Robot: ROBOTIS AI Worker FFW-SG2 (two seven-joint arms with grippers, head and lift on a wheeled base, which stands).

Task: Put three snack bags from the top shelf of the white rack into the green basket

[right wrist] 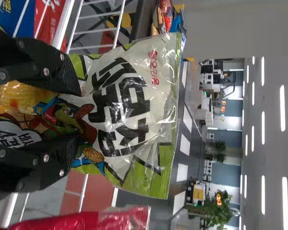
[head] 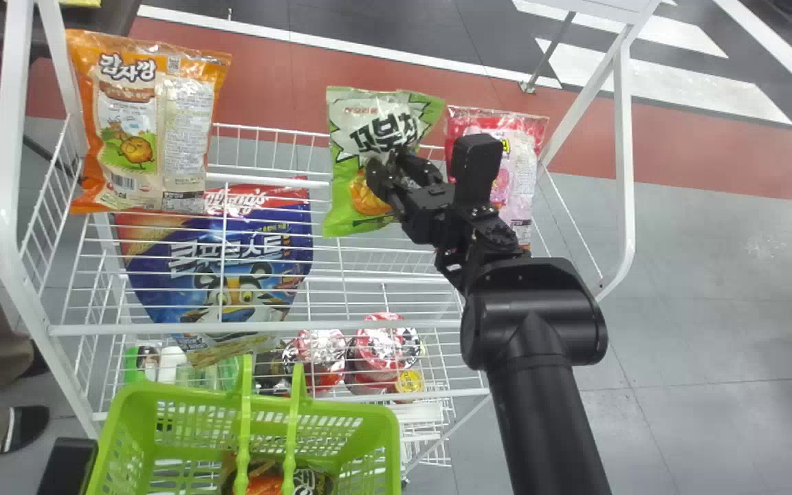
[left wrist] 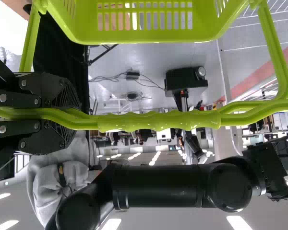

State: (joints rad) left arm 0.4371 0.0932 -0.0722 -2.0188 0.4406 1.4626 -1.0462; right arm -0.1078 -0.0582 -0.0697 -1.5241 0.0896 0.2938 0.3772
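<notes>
Crossing grey floor (head: 712, 275) behind white rack (head: 4, 172): red band (head: 678, 161)

Orange bag (head: 186, 137) is standing upright at rack's (head: 403, 324) left end, green bag (head: 348, 155) is tilting slightly mid-rack, pink bag (head: 523, 158) is standing at its right. Green basket (head: 388, 433) is hanging in front, handles (head: 245, 412) up.

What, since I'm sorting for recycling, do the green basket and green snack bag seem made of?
Green basket: probably moulded plastic, slightly glossy; slotted walls and even colour suggest it.
Green snack bag: thin, shiny film, by its glare and crinkles; any foil lining can't be told.
</notes>
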